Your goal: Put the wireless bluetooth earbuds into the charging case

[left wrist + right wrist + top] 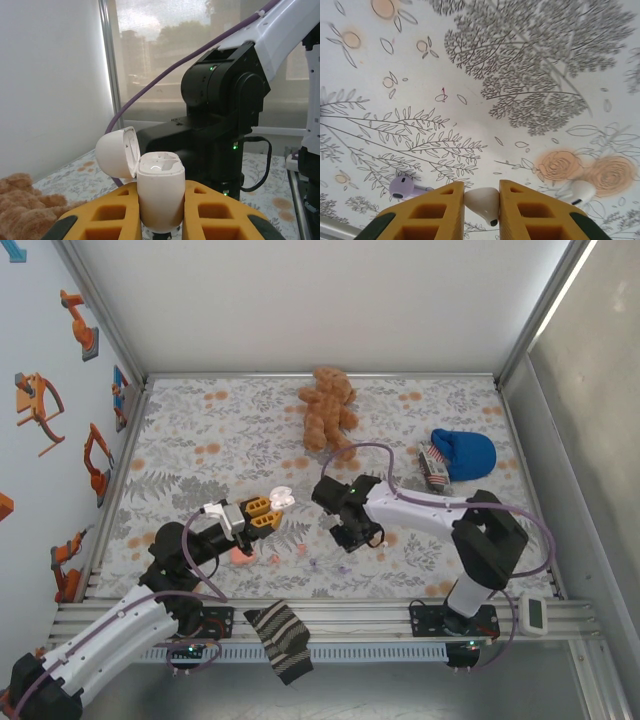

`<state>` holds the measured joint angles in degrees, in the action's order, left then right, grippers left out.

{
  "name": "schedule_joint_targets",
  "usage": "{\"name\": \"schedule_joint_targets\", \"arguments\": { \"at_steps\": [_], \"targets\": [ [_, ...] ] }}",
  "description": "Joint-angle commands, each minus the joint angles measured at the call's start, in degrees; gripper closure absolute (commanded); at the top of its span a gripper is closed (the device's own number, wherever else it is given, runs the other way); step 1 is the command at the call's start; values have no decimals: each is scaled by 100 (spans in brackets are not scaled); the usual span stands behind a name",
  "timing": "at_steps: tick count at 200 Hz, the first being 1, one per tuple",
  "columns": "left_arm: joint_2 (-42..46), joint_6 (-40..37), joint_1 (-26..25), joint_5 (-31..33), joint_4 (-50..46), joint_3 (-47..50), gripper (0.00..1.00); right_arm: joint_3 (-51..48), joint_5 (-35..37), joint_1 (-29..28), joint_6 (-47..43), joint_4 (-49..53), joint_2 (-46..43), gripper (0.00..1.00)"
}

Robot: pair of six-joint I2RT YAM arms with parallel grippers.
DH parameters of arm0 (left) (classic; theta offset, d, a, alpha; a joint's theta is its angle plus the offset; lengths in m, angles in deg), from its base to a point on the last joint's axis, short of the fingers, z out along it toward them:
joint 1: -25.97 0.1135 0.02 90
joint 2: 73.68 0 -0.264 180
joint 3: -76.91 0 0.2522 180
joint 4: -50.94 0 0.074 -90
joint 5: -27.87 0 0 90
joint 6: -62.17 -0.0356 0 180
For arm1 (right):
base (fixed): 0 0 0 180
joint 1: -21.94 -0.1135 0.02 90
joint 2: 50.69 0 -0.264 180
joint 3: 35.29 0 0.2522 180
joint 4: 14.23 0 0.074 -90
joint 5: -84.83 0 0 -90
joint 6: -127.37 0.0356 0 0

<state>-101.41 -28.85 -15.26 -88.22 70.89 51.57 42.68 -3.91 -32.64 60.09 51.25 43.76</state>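
Note:
My left gripper (277,510) is shut on a white charging case (160,192), held upright above the table with its lid (116,152) flipped open to the left. The case's wells look empty. My right gripper (481,189) is down near the tablecloth, shut on a white earbud (483,200) pinched between its yellow fingers. A lilac earbud (403,187) lies on the cloth just left of it, and another white earbud (579,192) lies to the right. In the top view the right gripper (350,536) is right of the left one, with small lilac bits (345,568) below it.
A salmon-pink case (240,556) and small pink bits (275,560) lie under the left arm. A teddy bear (328,405) sits at the back, a blue cap (465,452) and a striped item (432,465) at the right. A striped sock (280,640) hangs over the front rail.

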Motion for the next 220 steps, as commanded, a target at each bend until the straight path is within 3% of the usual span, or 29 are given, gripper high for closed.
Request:
{"name": "schedule_joint_targets", "arguments": {
  "at_steps": [1, 74, 123, 220],
  "targets": [
    [-91, 14, -34, -125, 402, -208, 92, 129, 336, 160, 176, 78, -598, 78],
    [-973, 99, -43, -215, 1280, -353, 92, 915, 745, 352, 274, 4, -2162, 79],
    [-2085, 294, -71, -463, 2199, -593, 92, 1467, 387, 351, 207, -305, -2617, 79],
    [-4405, 936, -124, -857, 4559, -1221, 92, 1576, -556, 302, 187, -1587, -2942, 80]
  ]
}}
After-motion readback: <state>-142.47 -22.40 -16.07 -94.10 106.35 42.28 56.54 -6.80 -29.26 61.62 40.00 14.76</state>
